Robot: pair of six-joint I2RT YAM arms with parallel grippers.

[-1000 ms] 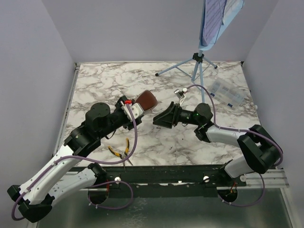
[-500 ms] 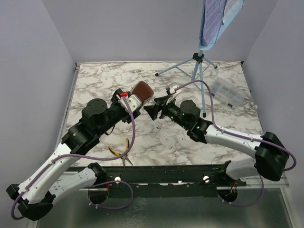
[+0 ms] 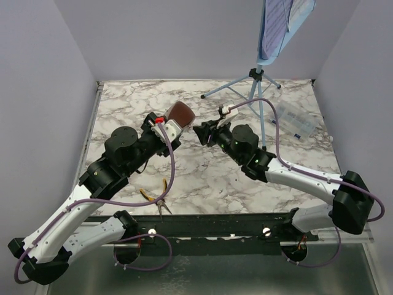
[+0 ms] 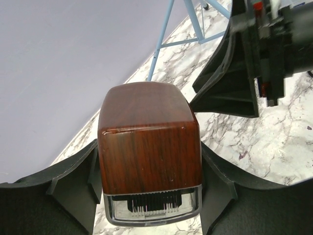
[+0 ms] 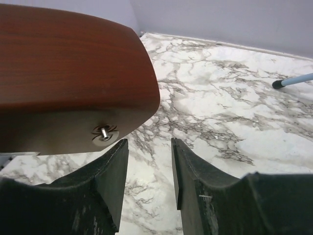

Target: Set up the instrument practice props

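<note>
right end effector [image 5: 149,147] swung in toward centre of white marbled desk [image 3: 202,178], jaws narrowed, gap empty, tips beside base of small brown wooden pyramid metronome [image 3: 182,113]. left end effector [image 4: 150,171] pinches it aloft there. handover looks imminent.

Glossy, smooth reddish wood grain on the metronome [image 4: 149,142], with a clear plastic strip at one end. Matt black plastic on the right hand [image 5: 149,166]. Smooth marble-patterned tabletop [image 5: 234,112]. Light blue metal tubing on the music stand [image 4: 161,44].
</note>
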